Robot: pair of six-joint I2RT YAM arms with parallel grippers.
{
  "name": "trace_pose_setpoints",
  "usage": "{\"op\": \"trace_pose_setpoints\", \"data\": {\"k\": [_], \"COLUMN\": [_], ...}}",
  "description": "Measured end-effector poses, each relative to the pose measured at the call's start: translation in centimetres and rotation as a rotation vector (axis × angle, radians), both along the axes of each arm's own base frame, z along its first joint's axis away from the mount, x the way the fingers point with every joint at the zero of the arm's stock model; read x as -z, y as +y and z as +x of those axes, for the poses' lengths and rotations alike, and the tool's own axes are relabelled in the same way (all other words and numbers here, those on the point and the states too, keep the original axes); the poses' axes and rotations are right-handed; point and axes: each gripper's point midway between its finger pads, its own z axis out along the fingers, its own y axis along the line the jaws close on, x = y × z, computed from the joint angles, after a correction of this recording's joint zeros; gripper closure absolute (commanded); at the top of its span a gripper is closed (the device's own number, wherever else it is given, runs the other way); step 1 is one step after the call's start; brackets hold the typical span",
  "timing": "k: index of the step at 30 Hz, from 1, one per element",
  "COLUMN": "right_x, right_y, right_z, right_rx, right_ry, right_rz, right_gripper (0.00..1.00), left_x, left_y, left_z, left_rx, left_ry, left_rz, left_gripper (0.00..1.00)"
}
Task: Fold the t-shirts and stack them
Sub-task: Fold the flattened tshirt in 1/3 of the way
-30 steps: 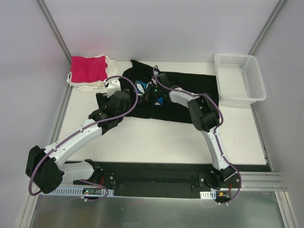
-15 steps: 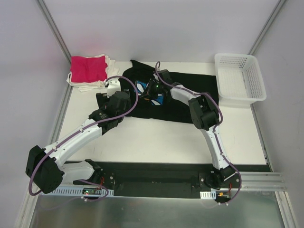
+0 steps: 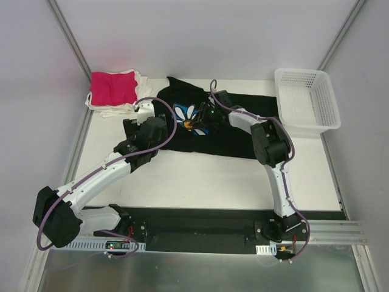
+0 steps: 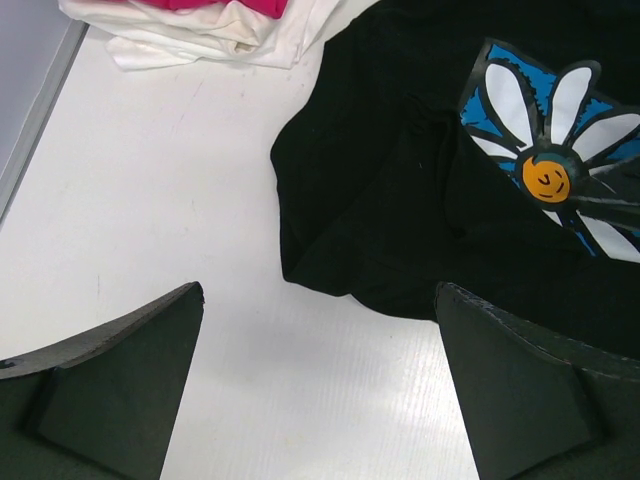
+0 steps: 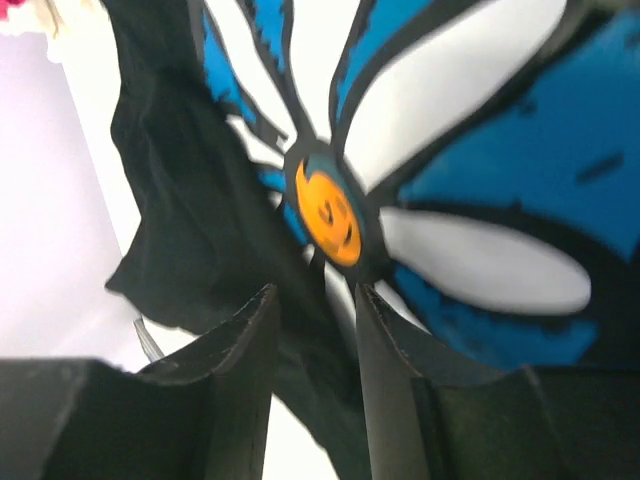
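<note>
The black t-shirt (image 3: pixel 234 131) lies spread across the back of the table, its blue daisy print (image 3: pixel 187 115) facing up. My right gripper (image 3: pixel 205 117) hovers low over the print's right edge. In the right wrist view its fingers (image 5: pixel 315 290) stand apart just short of the orange flower centre (image 5: pixel 330 215), with nothing pinched between them. My left gripper (image 3: pixel 135 129) is wide open over bare table (image 4: pixel 320 290), just short of the black t-shirt's (image 4: pixel 380 200) left hem. The magenta t-shirt (image 3: pixel 113 87) sits folded on the white ones (image 3: pixel 100 109) at the back left.
A white mesh basket (image 3: pixel 307 100) stands at the back right, touching the black shirt's right end. Metal frame posts run along both sides. The folded stack's white edge (image 4: pixel 220 35) shows at the top of the left wrist view.
The right gripper has opened and drawn back to the right, still over the print. The daisy print, more covered before, now shows in large part. The left arm has not moved.
</note>
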Motion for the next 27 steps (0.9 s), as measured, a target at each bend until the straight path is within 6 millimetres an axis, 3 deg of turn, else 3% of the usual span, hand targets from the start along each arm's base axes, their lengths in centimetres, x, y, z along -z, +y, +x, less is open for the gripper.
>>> {"op": "trace_pose_setpoints", "data": {"k": [4, 9, 17, 23, 27], "right_x": [-2.4, -5.1, -5.3, -5.0, -4.6], "right_y": [-1.1, -0.4, 1.5, 4.5, 5.1], "right_z": [-2.1, -2.0, -2.9, -5.6, -6.8], "right_rx": [-0.004, -0.013, -0.040, -0.113, -0.146], "right_ry": [-0.012, -0.077, -0.053, -0.030, -0.033], "right_rz": [0.005, 0.061, 0.093, 0.108, 0.101], "right_gripper": [0.56, 0.56, 0.56, 0.51, 0.49], "left_x": [0.1, 0.2, 0.2, 0.3, 1.0], "left_y": [-0.2, -0.4, -0.3, -0.4, -0.8], "left_z": [0.0, 0.0, -0.1, 0.0, 0.4], "left_rx": [0.006, 0.014, 0.014, 0.015, 0.031], "left_ry": [0.002, 0.006, 0.007, 0.010, 0.024], "left_rz": [-0.009, -0.015, -0.014, -0.012, 0.006], "left_gripper": [0.01, 0.01, 0.01, 0.01, 0.01]}}
